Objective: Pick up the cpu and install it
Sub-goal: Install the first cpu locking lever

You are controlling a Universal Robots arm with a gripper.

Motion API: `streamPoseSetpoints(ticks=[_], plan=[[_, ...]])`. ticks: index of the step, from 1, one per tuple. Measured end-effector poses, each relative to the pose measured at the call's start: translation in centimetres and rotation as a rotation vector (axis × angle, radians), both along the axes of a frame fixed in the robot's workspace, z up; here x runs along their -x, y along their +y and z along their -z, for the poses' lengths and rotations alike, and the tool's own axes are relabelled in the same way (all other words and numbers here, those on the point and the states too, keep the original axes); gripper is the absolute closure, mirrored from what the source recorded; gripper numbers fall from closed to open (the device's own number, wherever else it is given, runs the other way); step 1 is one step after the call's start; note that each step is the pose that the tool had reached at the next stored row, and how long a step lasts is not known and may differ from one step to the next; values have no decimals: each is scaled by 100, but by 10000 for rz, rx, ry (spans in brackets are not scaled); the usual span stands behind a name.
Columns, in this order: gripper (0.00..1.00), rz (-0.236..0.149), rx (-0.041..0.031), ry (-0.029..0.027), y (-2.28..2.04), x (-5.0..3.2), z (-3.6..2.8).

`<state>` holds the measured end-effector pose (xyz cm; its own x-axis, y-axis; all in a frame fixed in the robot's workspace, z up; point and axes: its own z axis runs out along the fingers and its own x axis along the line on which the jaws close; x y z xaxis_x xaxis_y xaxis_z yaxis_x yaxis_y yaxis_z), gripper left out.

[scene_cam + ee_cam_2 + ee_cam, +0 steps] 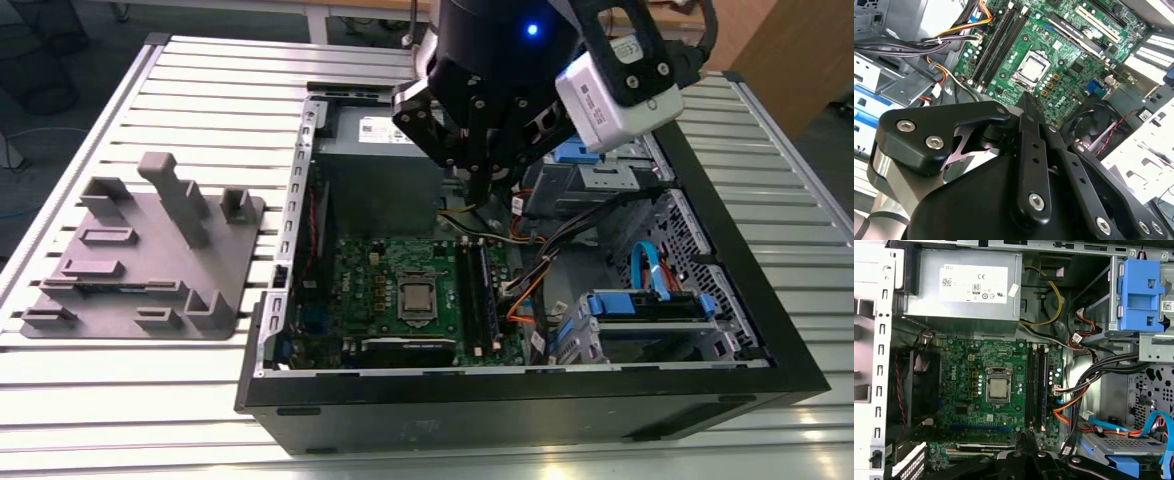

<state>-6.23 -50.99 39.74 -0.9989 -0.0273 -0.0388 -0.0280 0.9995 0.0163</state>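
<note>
Slatted metal table (160, 400) is carrying an open black computer case (534, 405), side panel off, with dark floor and a wooden panel showing behind the table in the exterior view. Grey fixture block (147, 260) is lying on the table, well apart from the case toward the exterior view's left.

Green motherboard (387, 290) is lying flat in the case. The cpu (416, 297) is sitting in the socket at the middle of the motherboard, silvery top facing up, also visible in both wrist views (1033, 66) (998, 388). Long black memory slots (1036, 385) are running just beside the socket. First wrist view is also showing the grey power supply (969, 287) beyond the motherboard, a blue drive bracket (1139, 295), and cable bundles (1094, 375). Second wrist view is showing a black fan (1094, 125) near the board edge.

Gripper (478, 190) is hanging above the case, over the motherboard's power-supply end, clear of the cpu. Fingers (1029, 107) are looking closed together to a narrow point, gripping nothing, touching nothing.
</note>
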Motion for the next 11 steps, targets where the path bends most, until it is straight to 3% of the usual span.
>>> streamPoseSetpoints(ticks=[11], plan=[[89, 390, 1, 1, 0, 0, 151]])
